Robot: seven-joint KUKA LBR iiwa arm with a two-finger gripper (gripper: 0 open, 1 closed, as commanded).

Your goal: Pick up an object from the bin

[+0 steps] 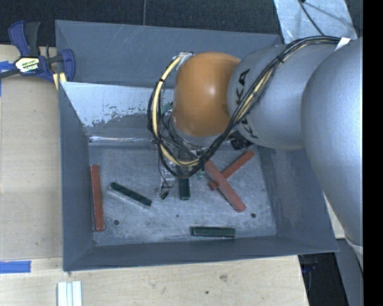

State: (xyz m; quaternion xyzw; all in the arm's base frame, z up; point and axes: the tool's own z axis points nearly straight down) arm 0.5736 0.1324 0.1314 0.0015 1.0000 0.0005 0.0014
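No object is held. The gripper (174,190) hangs low over the floor near the middle of the grey metal bin (75,190). Its 2 fingertips (184,189) stand a modest way apart, with a short upright dark green bar showing between them.

Other near candidates:
- The dark green flat bar (131,194) lies just left of the gripper in the view. Its long axis runs diagonally, from upper left down to lower right, and its lower-right end points at the gripper without touching it.
- The crossed pair of red-brown flat bars (225,187) lies just right of the gripper, 1 bar over the other. The end of the longer bar comes close to the right fingertip.

Judgement: the upright dark green bar shows in the gap, but the pick is not yet made. Which candidate is the target cannot be told. Either of the other two calls for a short sideways shift, with the fingers set across the bar's narrow width.

Count, 6 objects in all:
- 3 red-brown bars: the crossed pair and the upright red-brown bar (97,197) along the left wall, well apart.
- 3 dark bars: the diagonal one, the dark level bar (212,232) near the front wall and the upright one at the gripper.

Risk: gripping at the crossing could catch both bars.
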